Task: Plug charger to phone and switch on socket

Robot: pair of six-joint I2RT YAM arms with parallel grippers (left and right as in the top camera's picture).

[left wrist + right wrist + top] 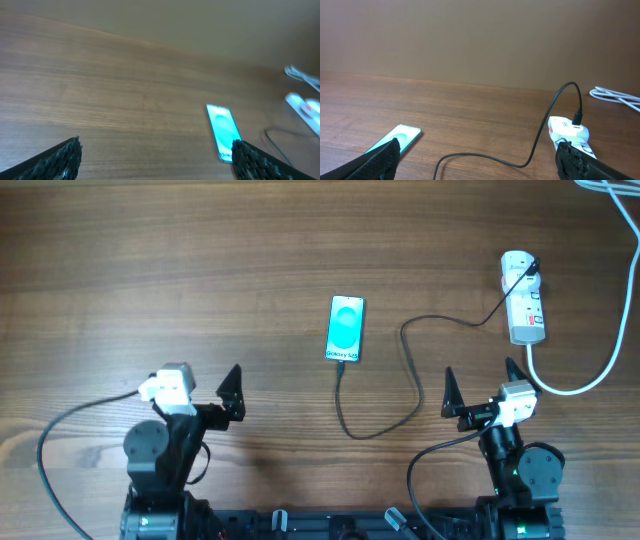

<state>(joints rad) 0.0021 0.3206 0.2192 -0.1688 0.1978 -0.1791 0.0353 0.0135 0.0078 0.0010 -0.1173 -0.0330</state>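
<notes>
Phone (346,328) lay face up mid-table, screen lit. The charger (410,370) met the phone's bottom edge and looped right to the socket (523,298), where its plug sat inserted. The overhead view was too coarse to confirm the tip was fully seated, though it appeared so.

I judged the step in hand to be switching on. That called for my right gripper (477,150) to reach forward and right, narrow its fingers and press the red switch (536,298).

Both my tools were spread wide and holding nothing, with the left gripper (155,150) well apart from the phone.

The table (150,270) was brown wood grain. A white cord (600,380) curved off the socket, and a plain brown wall (470,35) stood behind.
</notes>
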